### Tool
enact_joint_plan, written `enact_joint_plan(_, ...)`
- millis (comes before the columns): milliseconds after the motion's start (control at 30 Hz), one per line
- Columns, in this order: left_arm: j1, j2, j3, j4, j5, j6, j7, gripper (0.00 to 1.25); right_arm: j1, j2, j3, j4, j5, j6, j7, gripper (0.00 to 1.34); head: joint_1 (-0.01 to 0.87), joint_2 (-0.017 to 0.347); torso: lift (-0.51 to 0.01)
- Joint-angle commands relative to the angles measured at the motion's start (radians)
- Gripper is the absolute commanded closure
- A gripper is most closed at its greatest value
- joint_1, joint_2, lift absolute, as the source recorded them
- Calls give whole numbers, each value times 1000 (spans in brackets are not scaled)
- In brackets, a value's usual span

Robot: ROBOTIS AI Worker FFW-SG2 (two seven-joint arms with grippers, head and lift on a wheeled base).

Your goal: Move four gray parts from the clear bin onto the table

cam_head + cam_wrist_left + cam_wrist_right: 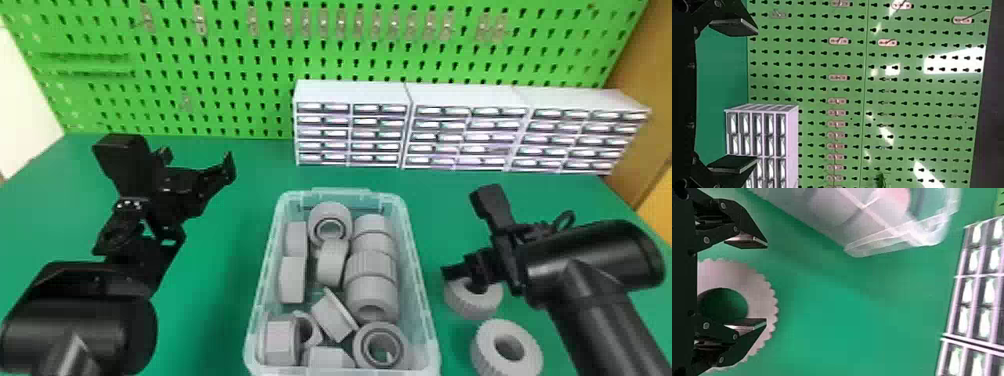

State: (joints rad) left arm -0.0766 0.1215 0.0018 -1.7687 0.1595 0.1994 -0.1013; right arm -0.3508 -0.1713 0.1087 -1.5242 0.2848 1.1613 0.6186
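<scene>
Okay, placing step: right gripper [766,284] has fingers partly apart, nothing clamped, at the near ribbed gray ring [472,304] on the green table [215,310]. Second ribbed ring [529,352] lies just beside it, so call it two of four out. Other gray parts [371,300] sit in the clear bin [270,250]. Left gripper [756,95] parked beyond the bin's left side, wide, empty. Next: right lifts clear, returns over bin, picks a third.

White drawer cabinets [352,132] stand in a row before a green pegboard [240,65] bearing small metal hooks [323,22].
</scene>
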Motion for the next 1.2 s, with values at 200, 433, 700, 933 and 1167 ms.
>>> enact_joint_plan(200, 3, 1, 3, 0, 0, 0, 0, 136, -20, -5, 43, -122, -3, 32, 0, 553, 678, 34, -50)
enact_joint_plan(433, 4, 1, 3, 0, 0, 0, 0, 136, -48, -7, 103, -131, -32, 32, 0, 553, 678, 34, -50)
enact_joint_plan(700, 1, 0, 1, 0, -2, 3, 0, 136, -86, -7, 190, -134, -42, 34, 0, 553, 678, 34, -50)
enact_joint_plan(933, 0, 1, -3, 2, -6, 9, 0, 136, -114, -8, 243, -132, -61, 35, 0, 552, 678, 34, -50)
enact_joint_plan(1167, -2, 1, -5, 5, -6, 11, 0, 136, -139, -8, 310, -125, -88, 43, -28, 552, 678, 34, -50)
